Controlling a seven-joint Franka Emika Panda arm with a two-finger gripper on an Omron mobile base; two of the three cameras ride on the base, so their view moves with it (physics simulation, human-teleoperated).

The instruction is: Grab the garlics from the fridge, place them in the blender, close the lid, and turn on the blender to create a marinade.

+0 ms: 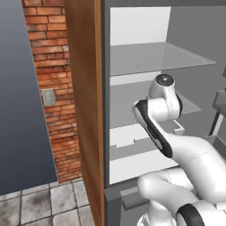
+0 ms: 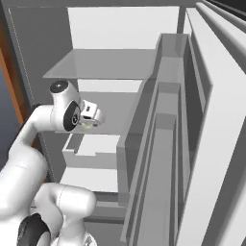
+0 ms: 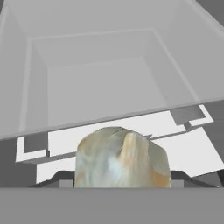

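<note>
I am in the fetching step: the arm reaches into the open fridge (image 1: 132,57), with the end effector (image 2: 90,120) hanging in front of the middle shelves. In the hand view a garlic (image 3: 122,157) sits right at the bottom, close against the camera, a cream-white bulb with a raised ridge, where the finger tips should rise. It covers the tips, so I cannot see the pads on it, but the bulb sits squarely between where they stand and I judge the jaws are closed on it, held fairly wide by its girth. In the right base view a pale patch shows under the hand, which fits that. Beyond the bulb I see a grey fridge drawer (image 3: 109,87), hollow and bare inside.

So one garlic is in hand, inside the fridge. Next I judge I must draw the arm straight back out between the shelves without clipping them, then carry the bulb to the blender. I see no blender from here, so the base will likely have to drive.
</note>
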